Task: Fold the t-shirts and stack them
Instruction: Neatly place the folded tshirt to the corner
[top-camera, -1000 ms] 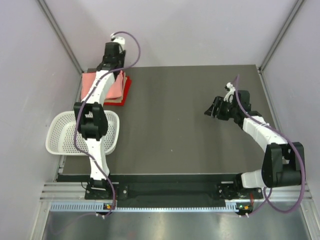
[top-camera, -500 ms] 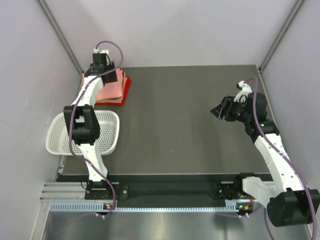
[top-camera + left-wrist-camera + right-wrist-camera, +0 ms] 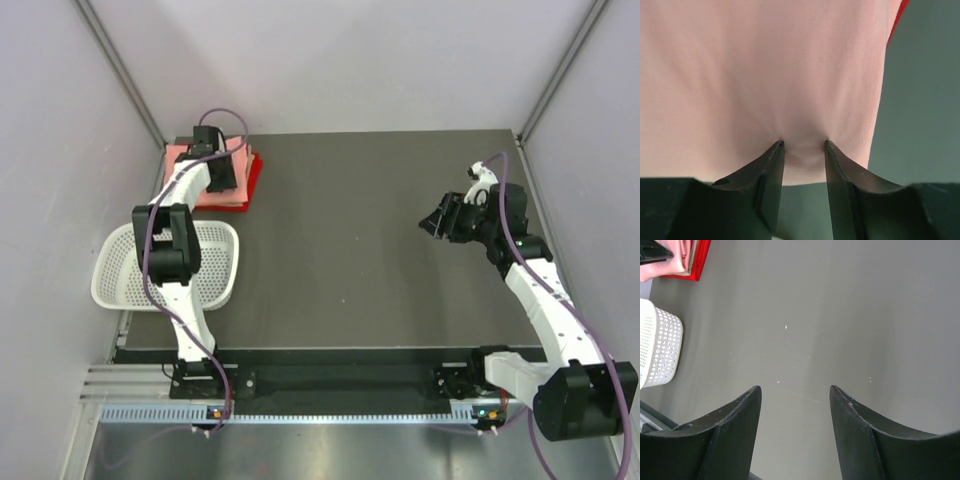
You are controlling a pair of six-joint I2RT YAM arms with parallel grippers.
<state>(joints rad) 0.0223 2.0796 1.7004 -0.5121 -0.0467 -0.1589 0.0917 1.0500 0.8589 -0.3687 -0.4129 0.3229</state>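
Tees lie stacked just beyond the basket (image 3: 102, 288), pink (image 3: 765, 75) on red (image 3: 256, 176). I see the left fingers (image 3: 767, 175) pressed into the pink one with a pucker between them, but I cannot tell if they grip it. The right fingers (image 3: 735, 425) hang apart over the table (image 3: 350, 230), well right of the basket.

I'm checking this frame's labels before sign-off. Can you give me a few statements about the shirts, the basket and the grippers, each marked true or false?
1. The pink t-shirt lies on top of a red t-shirt. True.
2. The right gripper holds a t-shirt. False: its jaws are open and empty above the bare table.
3. The left gripper has its tips pressed into the pink cloth. True.
4. A t-shirt lies in the white basket. False: no cloth shows inside it.
5. The shirts sit at the table's near right corner. False: they are at its far left corner.
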